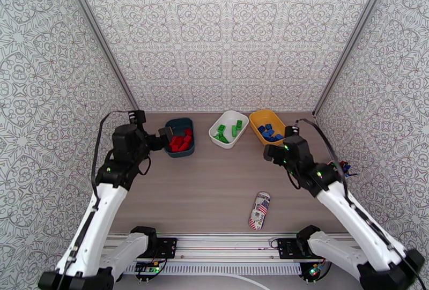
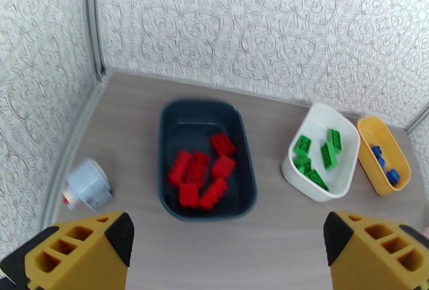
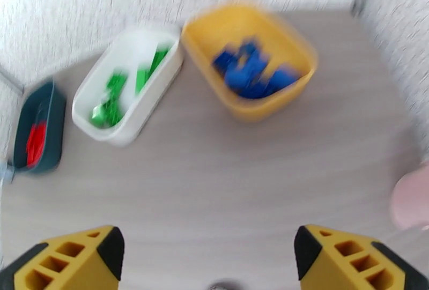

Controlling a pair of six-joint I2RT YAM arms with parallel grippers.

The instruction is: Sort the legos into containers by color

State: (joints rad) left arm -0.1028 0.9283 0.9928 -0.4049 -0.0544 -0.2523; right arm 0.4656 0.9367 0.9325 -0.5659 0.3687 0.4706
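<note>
Three bins are set along the far side of the worktop [image 1: 214, 189]. The dark teal bin [image 1: 184, 121] is placed on the left, and the red bricks [image 1: 181, 142] are gathered in its near half. The white bin [image 1: 229, 116] is set at the middle, turned at a slant, and the green bricks [image 1: 222, 135] are scattered inside it. The yellow bin [image 1: 269, 115] is placed close beside it on the right, and the blue bricks [image 1: 270, 133] are piled in it.

The left arm [image 1: 126, 149] is stretched towards the left rim of the teal bin. The left jaws are held wide open and nothing is gripped between them; their yellow fingers [image 2: 80, 248] are seen apart at the bottom corners of the wrist view, with the teal bin just beyond.

The right arm [image 1: 300, 160] is held just near of the yellow bin. The right jaws are likewise spread wide over bare worktop, and nothing is held in them. The right wrist view is blurred.

A printed, round-ended case is laid near the front edge, right of centre, well apart from the bins. A pale round object [image 2: 88, 184], too unclear to be identified, is seen to the left of the teal bin.
</note>
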